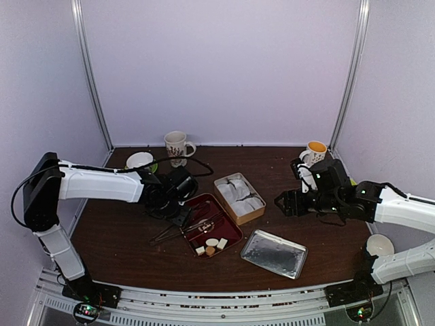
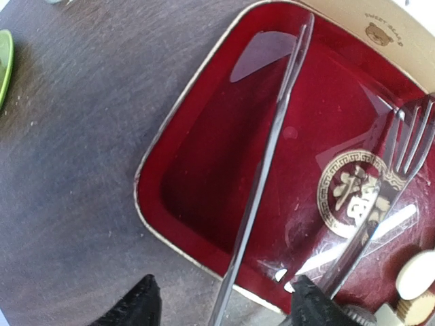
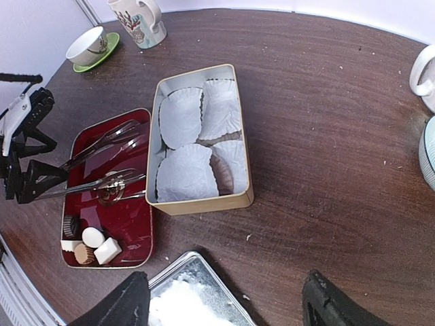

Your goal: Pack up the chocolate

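Your left gripper (image 2: 225,300) hangs low over the left edge of the red tray (image 2: 217,149). Its jaws are spread wide. One arm of the tongs (image 2: 262,170) runs up between the fingers, and the fork-tipped arm passes just beside the finger on the right of the left wrist view. You cannot tell from these views whether either finger touches the metal.

The chocolate (image 3: 92,244) sits in a tight cluster in the near corner of the tray: cream-white and brown pieces, touching or nearly touching one another. In the left wrist view it shows only at the lower right corner, beyond the fork-tipped arm and outside the gap of the jaws. It is near your left jaws but not between them.

Your right gripper (image 3: 224,305) is held above the surface (image 3: 326,136) to the right of the tin (image 3: 204,202), with jaws wide and nothing in them. The chocolate is well apart from it, on the far side of the tin.

The tin lies open just beside the tray, with crumpled white liners (image 3: 185,173) filling it. Its lid (image 1: 274,253) lies flat on the surface nearer the arms, close to the tray's chocolate corner.
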